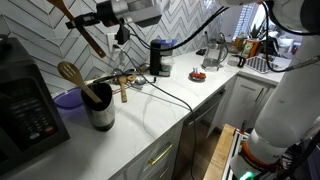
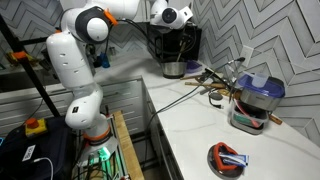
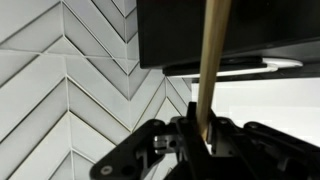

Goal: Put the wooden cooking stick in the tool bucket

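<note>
My gripper (image 1: pixel 98 20) is high above the counter by the tiled wall, shut on the wooden cooking stick (image 1: pixel 82 28), which hangs tilted in the air. In the wrist view the stick's light handle (image 3: pixel 208 60) runs straight up from between the fingers (image 3: pixel 200 130). The tool bucket (image 1: pixel 100 108), a shiny metal cylinder, stands on the white counter below the gripper. It holds another wooden spoon with a rounder head (image 1: pixel 70 72). In an exterior view the gripper (image 2: pixel 163 16) is above the bucket (image 2: pixel 175 68).
A low purple bowl (image 1: pixel 67 99) sits behind the bucket beside a black appliance (image 1: pixel 25 105). Utensils and a cable (image 1: pixel 150 85) lie on the counter. A black canister (image 1: pixel 160 56), a dish with something red (image 2: pixel 228 157) and a lidded container (image 2: pixel 255 100) stand further along.
</note>
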### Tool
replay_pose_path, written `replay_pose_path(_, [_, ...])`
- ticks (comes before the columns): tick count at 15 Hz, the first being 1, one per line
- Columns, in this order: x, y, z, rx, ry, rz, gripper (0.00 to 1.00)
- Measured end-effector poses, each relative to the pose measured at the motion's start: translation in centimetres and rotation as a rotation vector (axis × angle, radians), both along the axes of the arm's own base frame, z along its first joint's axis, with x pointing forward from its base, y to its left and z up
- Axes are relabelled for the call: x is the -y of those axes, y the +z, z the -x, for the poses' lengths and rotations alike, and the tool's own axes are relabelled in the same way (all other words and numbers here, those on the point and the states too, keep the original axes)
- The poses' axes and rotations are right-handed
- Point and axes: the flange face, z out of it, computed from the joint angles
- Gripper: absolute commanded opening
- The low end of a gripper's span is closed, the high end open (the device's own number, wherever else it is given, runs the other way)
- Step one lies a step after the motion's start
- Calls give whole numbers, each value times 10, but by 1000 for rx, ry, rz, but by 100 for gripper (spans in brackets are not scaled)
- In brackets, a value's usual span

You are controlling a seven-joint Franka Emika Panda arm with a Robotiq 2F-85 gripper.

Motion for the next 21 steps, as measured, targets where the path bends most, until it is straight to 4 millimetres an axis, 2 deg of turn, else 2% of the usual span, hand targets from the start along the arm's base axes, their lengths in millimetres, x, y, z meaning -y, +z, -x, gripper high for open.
replay_pose_path(1, [8, 5, -3, 31, 44, -10, 9])
replay_pose_path(4, [36, -2, -13, 81, 90, -62, 9])
replay_pose_path(5, [39, -4, -15, 83, 89, -64, 9])
replay_pose_path(6, [39, -5, -15, 83, 90, -64, 2])
replay_pose_path(11, [32, -6, -14, 92, 121, -98, 2])
replay_pose_path(12, [30, -9, -13, 99, 135, -119, 9])
replay_pose_path(16, [30, -21, -13, 122, 163, -178, 9])
replay_pose_path(17, [30, -21, -13, 121, 162, -179, 9])
replay_pose_path(18, [30, -20, -12, 122, 162, -179, 2])
replay_pose_path(21, [31, -19, -12, 125, 159, -179, 2])
